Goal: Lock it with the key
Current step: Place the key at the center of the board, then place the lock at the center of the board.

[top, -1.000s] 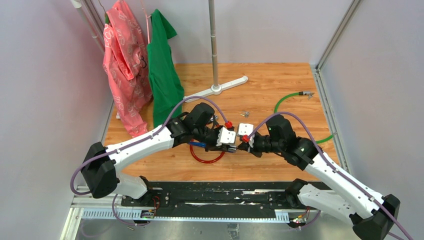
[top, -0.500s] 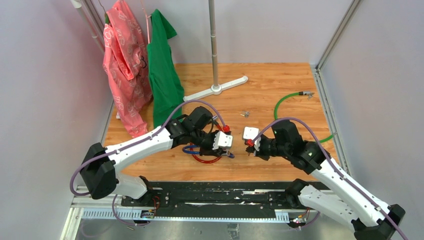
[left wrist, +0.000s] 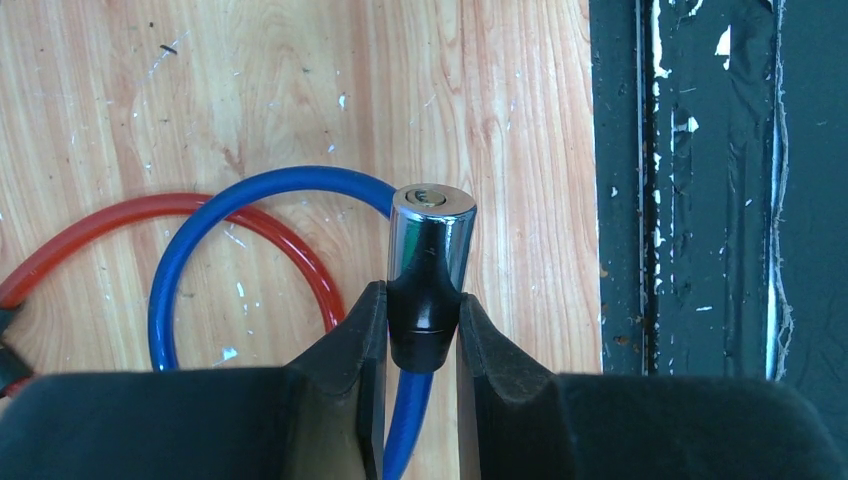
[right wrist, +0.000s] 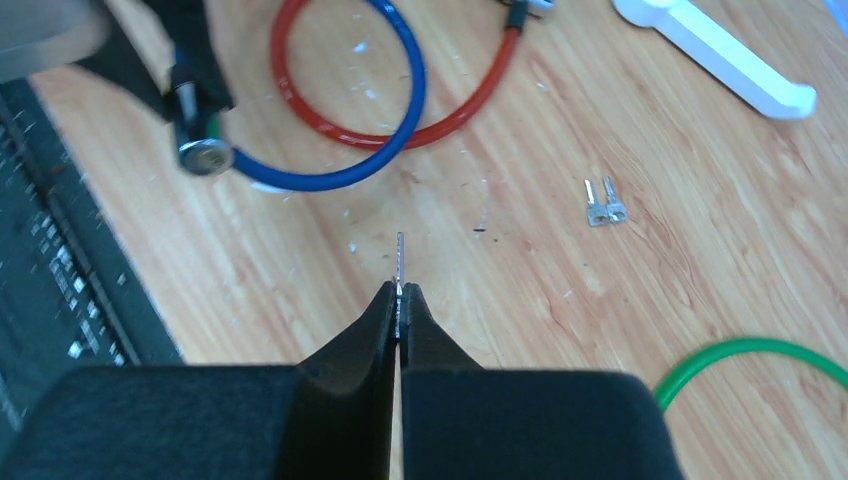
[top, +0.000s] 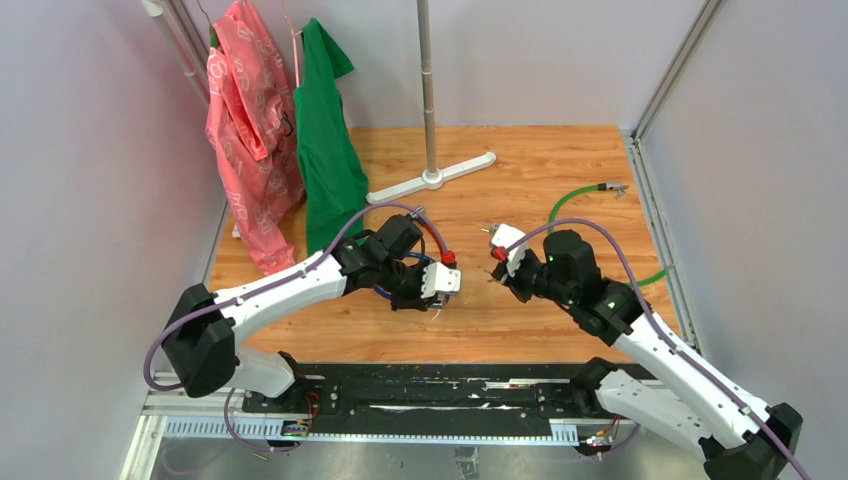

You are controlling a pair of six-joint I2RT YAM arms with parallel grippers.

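- Between the left claw [left wrist: 422, 322], closed on the lock head [left wrist: 430, 215], and the right claw [right wrist: 400, 297], pinching the key [right wrist: 400, 250], there is an open gap over bare table [top: 480, 310].
- The blue cable [right wrist: 418, 90] and red cable [right wrist: 470, 100] lie in loops under and behind the left claw; they block a low pass there.
- Two spare keys [right wrist: 604, 203] lie just beyond the right claw.
- The green cable [top: 560, 205] curves over the right rear part.
- The stand foot [top: 440, 175] with its pole [top: 427, 80] takes the rear middle; the clothes [top: 290, 150] hang at the rear left.
- The near strip up to the black rail [top: 400, 395] is bare wood.
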